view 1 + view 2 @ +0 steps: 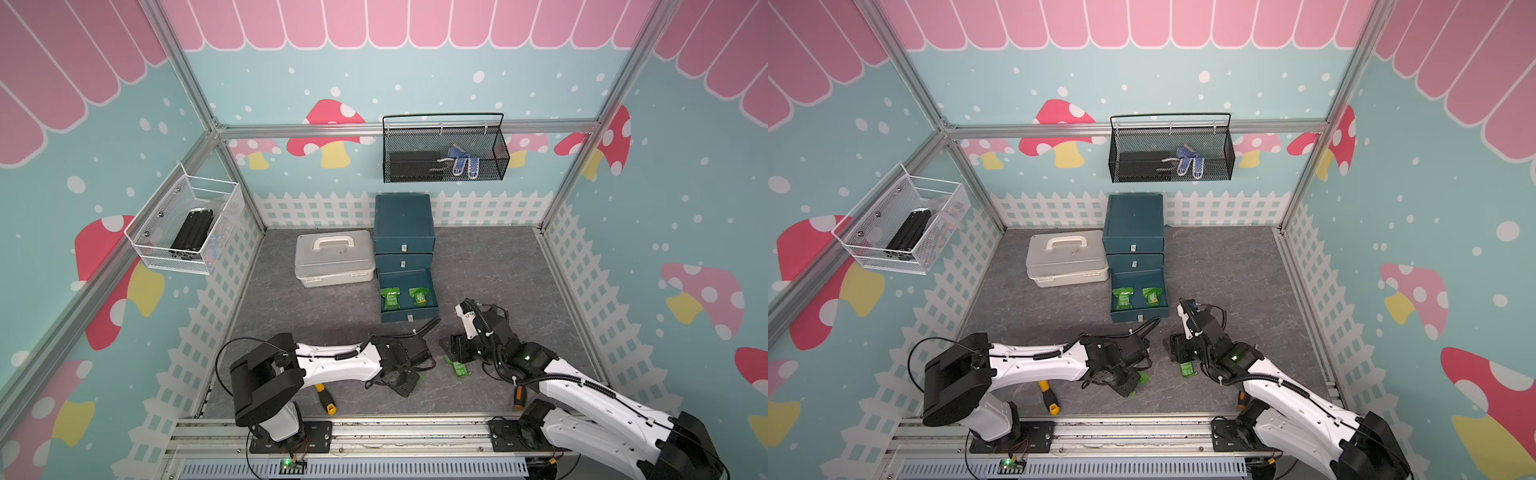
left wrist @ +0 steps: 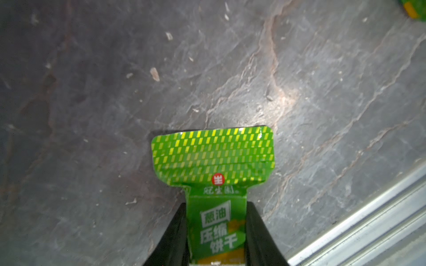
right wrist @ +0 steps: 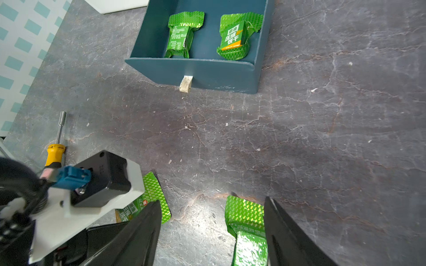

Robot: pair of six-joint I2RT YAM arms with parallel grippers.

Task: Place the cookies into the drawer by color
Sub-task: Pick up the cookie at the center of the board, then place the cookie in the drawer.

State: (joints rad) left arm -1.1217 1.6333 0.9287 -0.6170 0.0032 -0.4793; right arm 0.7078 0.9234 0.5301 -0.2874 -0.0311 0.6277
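Jaws of the left gripper (image 2: 216,204) clench a green cookie (image 2: 213,156) on the desk (image 2: 92,92); those of the right gripper (image 3: 212,200) stand spread above a second cookie (image 3: 244,214).

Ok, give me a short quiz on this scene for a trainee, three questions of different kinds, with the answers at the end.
1. True or false: the top drawer of the teal cabinet is the one pulled out.
2. How many green packets lie in the open drawer?
3. Multiple choice: the left tool has its fingers against the sides of: A) a screwdriver; B) a green packet; C) a pull tab.
Key: 1 false, the bottom drawer is out. 2 two. 3 B.
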